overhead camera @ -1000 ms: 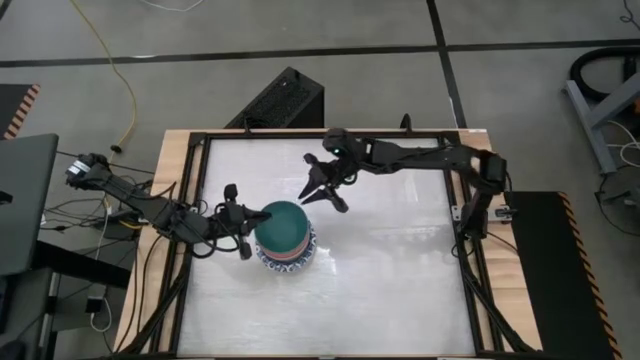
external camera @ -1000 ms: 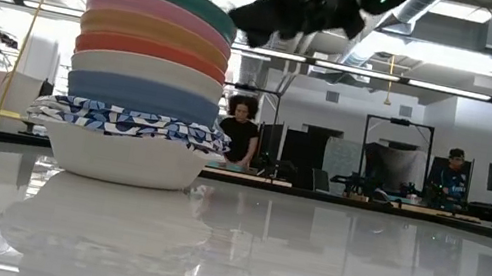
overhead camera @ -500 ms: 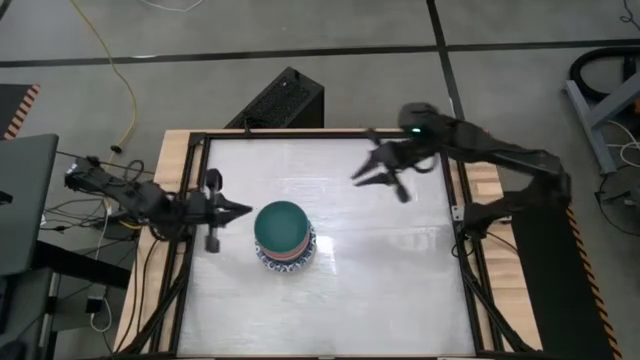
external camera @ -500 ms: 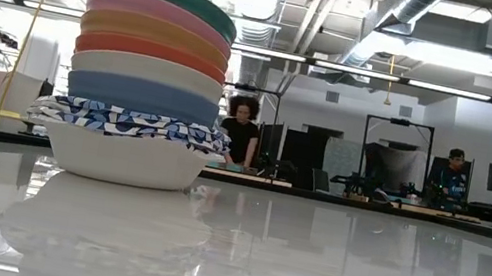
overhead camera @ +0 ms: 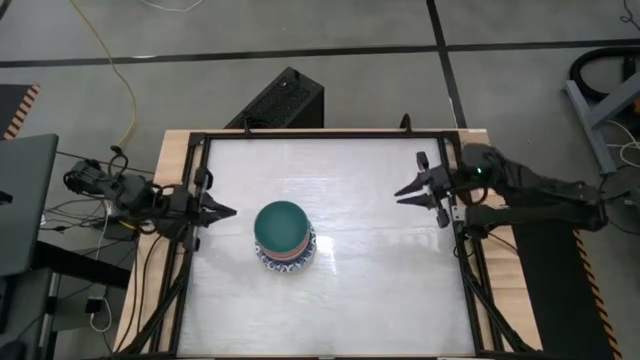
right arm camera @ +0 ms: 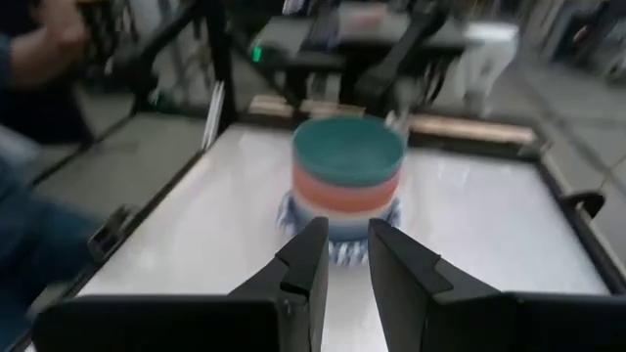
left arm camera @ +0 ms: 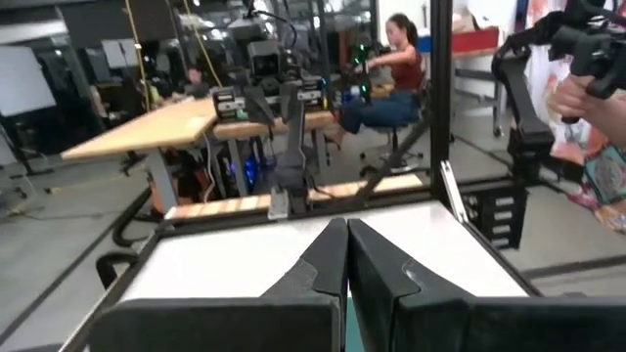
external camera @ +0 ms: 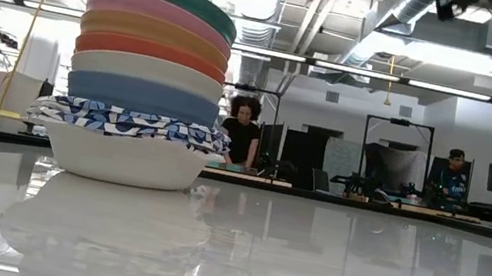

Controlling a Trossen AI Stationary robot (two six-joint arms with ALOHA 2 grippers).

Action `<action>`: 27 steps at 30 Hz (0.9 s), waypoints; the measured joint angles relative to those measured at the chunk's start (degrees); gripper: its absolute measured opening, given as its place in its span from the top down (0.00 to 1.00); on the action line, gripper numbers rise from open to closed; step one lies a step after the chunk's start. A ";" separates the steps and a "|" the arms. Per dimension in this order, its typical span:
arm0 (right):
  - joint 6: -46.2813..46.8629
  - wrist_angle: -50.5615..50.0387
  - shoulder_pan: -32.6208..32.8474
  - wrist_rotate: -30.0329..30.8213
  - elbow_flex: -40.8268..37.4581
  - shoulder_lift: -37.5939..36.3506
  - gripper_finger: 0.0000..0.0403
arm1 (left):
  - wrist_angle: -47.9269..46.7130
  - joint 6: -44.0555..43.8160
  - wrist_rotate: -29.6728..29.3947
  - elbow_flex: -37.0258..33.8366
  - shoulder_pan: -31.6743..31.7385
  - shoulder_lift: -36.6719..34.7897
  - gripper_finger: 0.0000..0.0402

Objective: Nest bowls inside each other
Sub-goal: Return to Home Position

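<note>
The bowls (overhead camera: 284, 235) stand nested in one stack, left of the table's middle. In the low view the stack (external camera: 146, 80) has a teal bowl on top, then pink, orange, red, cream and dark blue ones, then blue-patterned rims. The white bottom bowl rests on the table on its base. My left gripper (overhead camera: 228, 211) is shut and holds nothing at the table's left edge, apart from the stack, pointing level toward it (left arm camera: 346, 235). My right gripper (overhead camera: 410, 185) is open with nothing between its fingers near the right edge, facing the stack (right arm camera: 348, 176) from afar.
The white tabletop (overhead camera: 370, 270) lies bare around the stack inside a black frame (overhead camera: 462, 250). A black box (overhead camera: 283, 100) sits beyond the far edge and a laptop (overhead camera: 25, 200) to the left. People (external camera: 241, 132) are in the room behind.
My right gripper has swung from just beside the stack's far right side toward the table's right edge, rising. My left gripper has drawn back from the stack toward the left edge. The left one has left the top of the low view; part of the right one still shows there. The stack has stayed put.
</note>
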 joint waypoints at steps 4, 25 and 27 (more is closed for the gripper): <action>2.46 12.81 0.94 1.86 -11.43 -5.16 0.76 | -1.39 -1.12 0.18 -0.67 0.00 0.46 1.00; 8.21 30.55 4.27 18.61 -33.15 -14.72 0.76 | 9.80 -8.07 1.68 -22.43 0.00 -16.08 1.00; 8.24 30.66 4.25 19.02 -33.92 -16.57 0.76 | 8.69 -8.05 1.42 -22.67 0.00 -18.12 1.00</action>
